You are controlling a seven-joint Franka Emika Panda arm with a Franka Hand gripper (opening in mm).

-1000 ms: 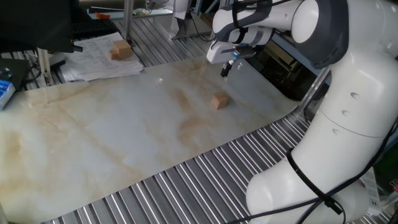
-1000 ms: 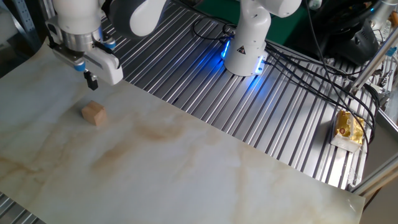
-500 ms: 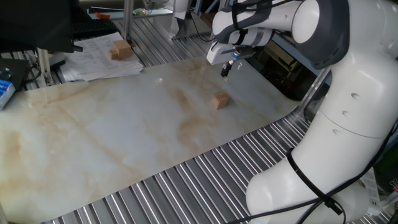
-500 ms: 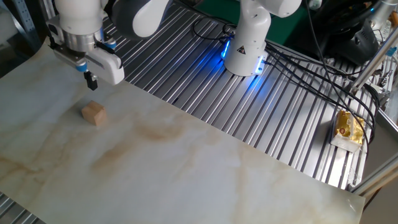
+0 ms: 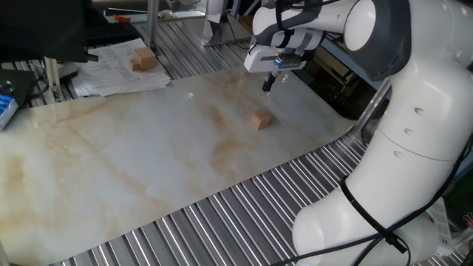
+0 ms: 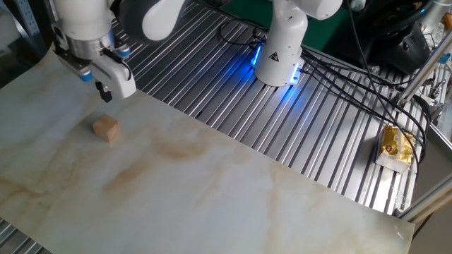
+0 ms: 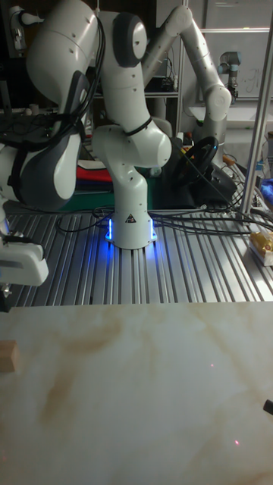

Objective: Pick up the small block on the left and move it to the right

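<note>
The small block [image 5: 259, 120] is a plain tan cube lying on the marble board [image 5: 133, 162]. It also shows in the other fixed view [image 6: 106, 129] and at the left edge of the tall fixed view [image 7: 7, 355]. My gripper [image 5: 267, 83] hangs above the board, a little behind the small block and apart from it. Its dark fingertips [image 6: 104, 91] are close together with nothing between them. In the tall fixed view the white hand [image 7: 21, 271] and part of a dark finger show at the left edge.
A larger tan wooden block [image 5: 144, 59] rests on a stack of papers [image 5: 118, 74] at the back left. The robot base [image 6: 279, 53] stands on the ribbed metal table [image 6: 332, 134]. A yellow packet [image 6: 395, 144] lies far off beside cables.
The gripper is still in about the same place. The small block has not moved.
</note>
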